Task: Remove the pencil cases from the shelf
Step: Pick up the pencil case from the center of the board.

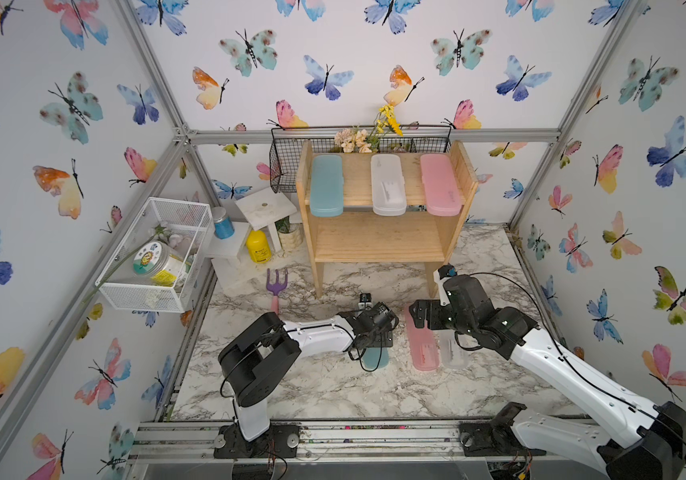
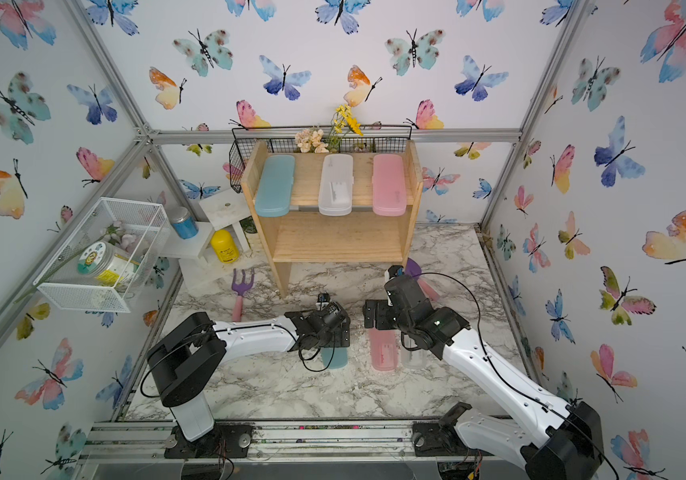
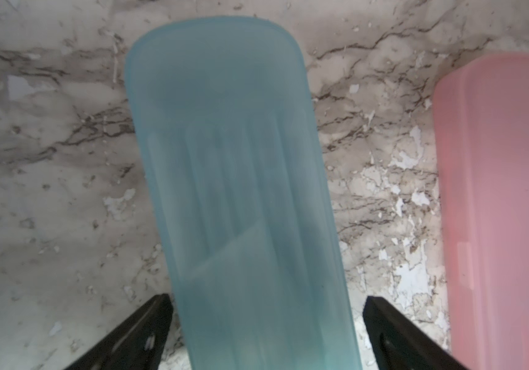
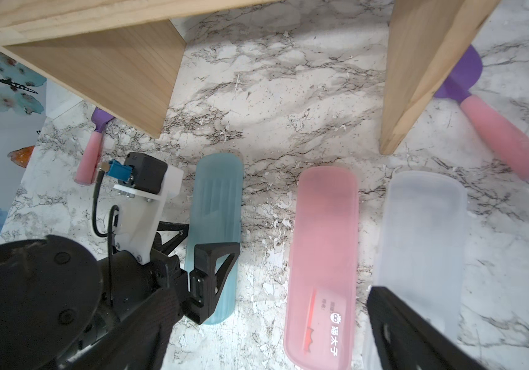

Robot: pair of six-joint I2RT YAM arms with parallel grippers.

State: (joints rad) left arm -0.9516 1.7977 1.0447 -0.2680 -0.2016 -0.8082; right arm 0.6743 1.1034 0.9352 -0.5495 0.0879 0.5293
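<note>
— What sits on the shelf [image 1: 374, 245]?
— Top tier: teal case [image 1: 326, 185], white case [image 1: 388, 185], pink case [image 1: 441, 185], long axes pointing at the arms, up beyond both hands.
— And the hands?
— Left hand [image 3: 266, 301] and right hand [image 1: 423, 316] both gape empty, the left low over the worktop [image 1: 333, 386], the right higher; left sits nearer teal, right nearer pink.

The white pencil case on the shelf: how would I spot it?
Find the wooden shelf at the back. Three long cases lie on its top tier. The white pencil case is the middle one, between a teal case and a pink case.
</note>
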